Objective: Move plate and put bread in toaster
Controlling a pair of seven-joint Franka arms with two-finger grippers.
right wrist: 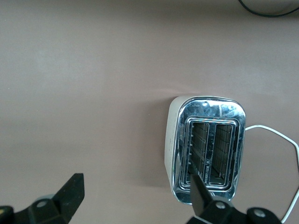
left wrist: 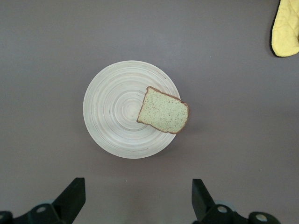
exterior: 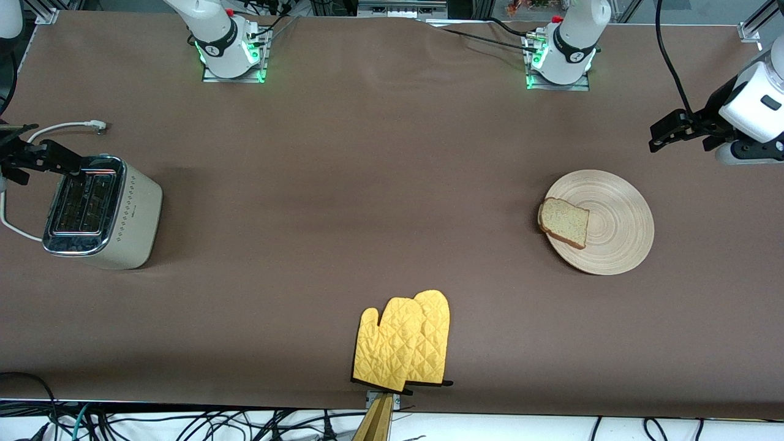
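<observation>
The round tan wooden plate (exterior: 606,223) lies toward the left arm's end of the table. The bread slice (exterior: 564,222) rests on its rim, overhanging the edge that faces the toaster. Both also show in the left wrist view: plate (left wrist: 117,116), bread (left wrist: 163,111). My left gripper (exterior: 664,136) is open and empty, up in the air beside the plate at the table's end. The cream-white toaster (exterior: 104,211) with its chrome top stands at the right arm's end; it also shows in the right wrist view (right wrist: 205,149). My right gripper (exterior: 27,160) is open and empty, over the toaster's end edge.
A pair of yellow oven mitts (exterior: 405,341) lies near the table's front edge, in the middle; one tip shows in the left wrist view (left wrist: 286,28). The toaster's white cord (exterior: 61,127) loops over the cloth near the right gripper. Brown cloth covers the table.
</observation>
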